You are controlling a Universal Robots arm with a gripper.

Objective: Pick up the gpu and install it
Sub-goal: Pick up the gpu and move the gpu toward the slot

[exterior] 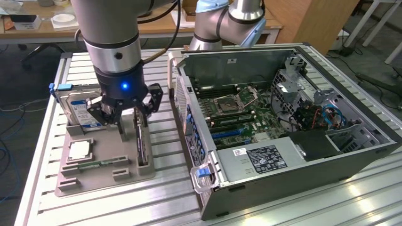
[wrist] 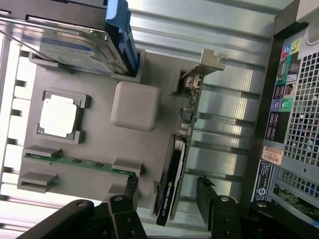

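Furthest to the exterior view's left, a hard drive (exterior: 78, 109) with a blue-white label is seen standing on edge in a grey holder (exterior: 103, 181), which rests on the slatted metal surface (exterior: 169, 200). A processor chip (exterior: 82, 150) and a green memory stick (exterior: 94, 165) are seated in the same holder, nearer the camera.

Next along, the hand (exterior: 129, 120) is found low over the holder with its fingers spread wide and nothing gripped. In the wrist view one fingertip (wrist: 130, 186) is shown on one side of the gpu (wrist: 174, 172) and the other on the far side, with a gap left to the card on each flank. The gpu (exterior: 142, 143) itself is seated edge-on in its slot at the holder's side nearest the computer case (exterior: 301, 141), its metal bracket end pointing away from the hand.

At the exterior view's right, the case lies open with the motherboard (exterior: 236, 110) exposed; no card is seated there.

The step in hand is judged to be the pick-up, at the stage of lining up over the card. A sound grasp is judged to call for the fingers to be kept square to the card's flat faces and closed on its body, clear of the holder's walls, so that the card is not tilted in its slot.
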